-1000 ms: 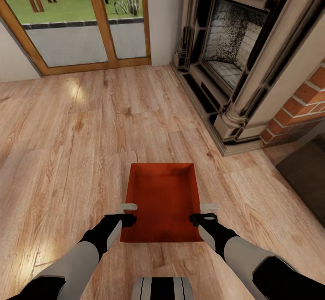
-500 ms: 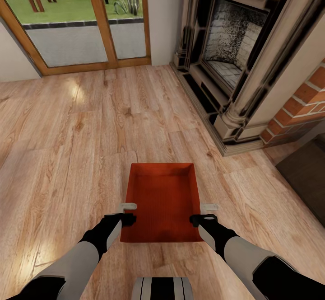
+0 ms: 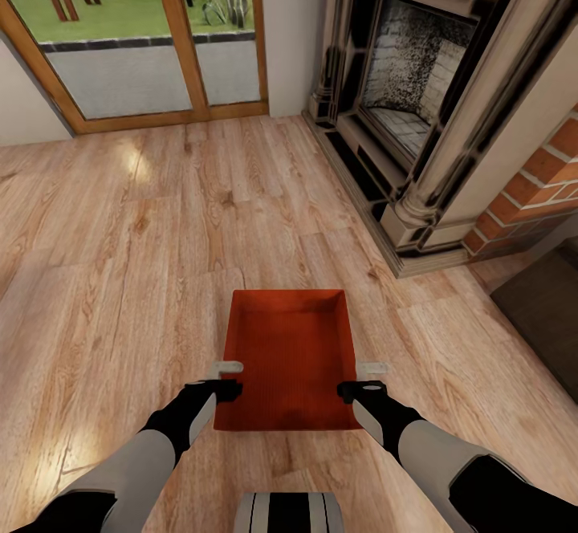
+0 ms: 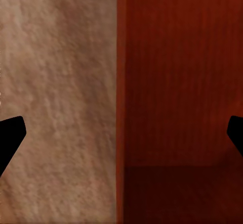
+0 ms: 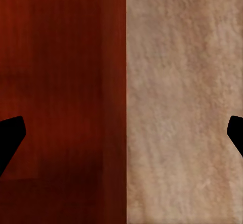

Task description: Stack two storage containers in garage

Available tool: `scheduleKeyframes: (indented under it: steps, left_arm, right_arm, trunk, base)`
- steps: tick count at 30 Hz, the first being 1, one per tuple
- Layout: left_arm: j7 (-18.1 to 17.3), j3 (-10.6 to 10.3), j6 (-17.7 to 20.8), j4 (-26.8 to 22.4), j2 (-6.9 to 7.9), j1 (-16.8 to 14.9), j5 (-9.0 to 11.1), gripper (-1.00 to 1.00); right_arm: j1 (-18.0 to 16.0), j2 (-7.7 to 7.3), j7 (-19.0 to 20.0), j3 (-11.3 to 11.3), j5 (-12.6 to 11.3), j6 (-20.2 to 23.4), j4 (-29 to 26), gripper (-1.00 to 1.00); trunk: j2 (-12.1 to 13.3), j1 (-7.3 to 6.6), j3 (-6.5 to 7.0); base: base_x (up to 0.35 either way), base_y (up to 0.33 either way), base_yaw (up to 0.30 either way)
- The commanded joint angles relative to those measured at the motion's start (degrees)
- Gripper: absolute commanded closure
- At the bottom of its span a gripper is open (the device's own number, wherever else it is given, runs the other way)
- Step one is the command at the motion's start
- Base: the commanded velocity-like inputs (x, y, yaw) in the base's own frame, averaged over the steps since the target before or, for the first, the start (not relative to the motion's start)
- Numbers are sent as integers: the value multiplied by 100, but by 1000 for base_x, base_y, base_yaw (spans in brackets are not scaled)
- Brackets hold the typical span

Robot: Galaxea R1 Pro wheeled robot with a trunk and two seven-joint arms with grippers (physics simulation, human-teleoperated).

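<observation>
The storage container point(image 3: 291, 360) sits on the wood-plank floor point(image 3: 120, 276); my left hand point(image 3: 227, 379) and right hand point(image 3: 359, 379) straddle its side walls, spread. Next, pinch both and lift.

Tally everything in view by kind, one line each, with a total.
Orange-red storage container: 1
Grippers: 2, left gripper and right gripper
Fireplace: 1
Glass doors: 1 set
Total: 5

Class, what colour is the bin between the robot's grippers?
Orange-red, finely ribbed bin; clearest in the head view.
</observation>
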Motion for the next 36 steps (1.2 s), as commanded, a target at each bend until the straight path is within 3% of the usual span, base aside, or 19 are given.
scheduleKeyframes:
  steps: [1, 13, 14, 36]
  left_arm:
    - [21, 1, 48, -11, 0, 0, 14, -100]
    - [21, 1, 73, -10, 37, 0, 20, -100]
    - [21, 1, 74, -7, 38, 0, 22, 100]
    - [21, 1, 74, 7, 21, 0, 59, 100]
  right_arm:
    - [-2, -3, -37, 51, -29, 37, -12, -100]
    - [-2, -2, -37, 50, -25, 34, -12, -100]
    - [-2, -3, -37, 49, -25, 36, -12, 100]
    - [-2, -11, -37, 53, -24, 20, -12, 100]
  trunk:
    - [-1, -1, -3]
    - [-1, -1, -3]
    - [-1, -1, -3]
    - [-1, -1, -3]
  base:
    - [0, 0, 0]
    - [0, 0, 0]
    - [0, 0, 0]
    - [0, 0, 0]
